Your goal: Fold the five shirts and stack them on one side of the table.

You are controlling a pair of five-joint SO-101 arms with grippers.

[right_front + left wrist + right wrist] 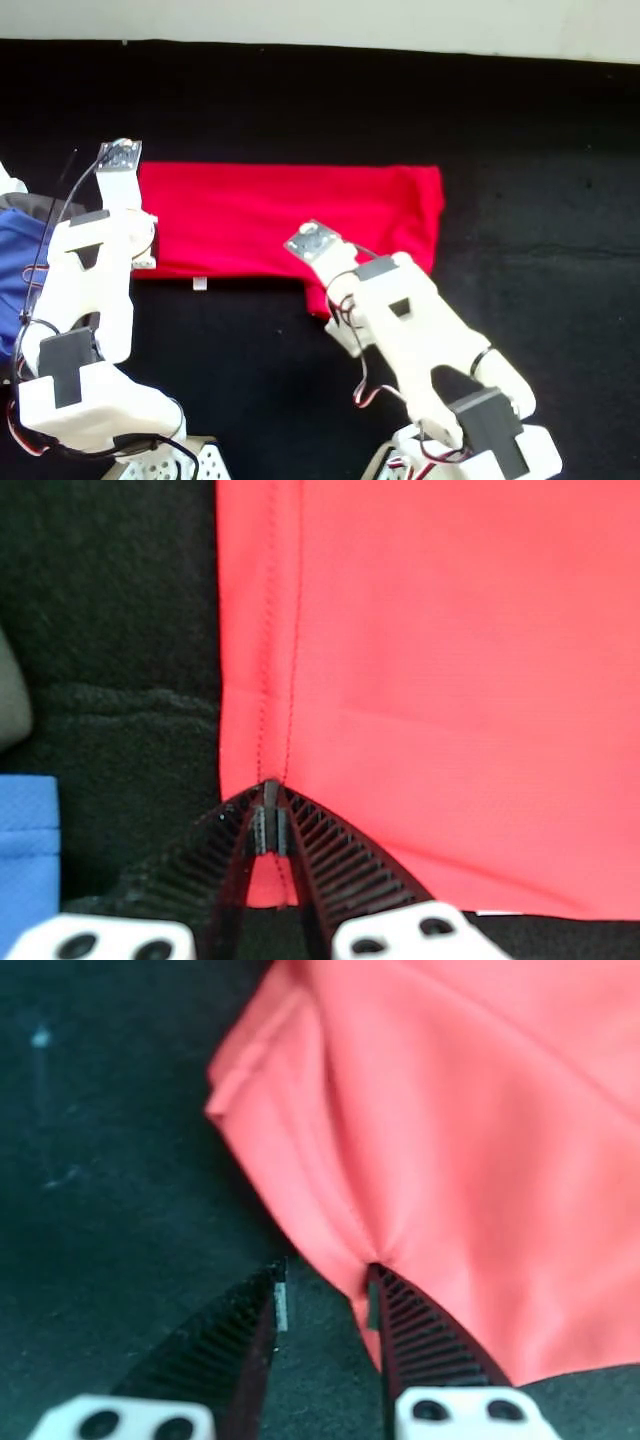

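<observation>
A red shirt (pixel 290 215) lies folded into a long band across the middle of the black table. In the left wrist view my left gripper (pixel 270 825) is shut on the stitched hem of the red shirt (pixel 430 680) at its corner. The left arm (pixel 95 270) stands over the shirt's left end. My right gripper (pixel 325 1295) is open at the edge of the red shirt (pixel 470 1160); one fingertip (pixel 375 1290) touches a creased fold, the other rests over bare table. The right arm (pixel 400 320) covers the shirt's near flap.
A blue shirt (pixel 15 260) lies at the table's left edge beside the left arm, and a corner of this blue cloth (pixel 25 850) is close to the left gripper. The black table (pixel 550 200) stretches bare to the right and behind.
</observation>
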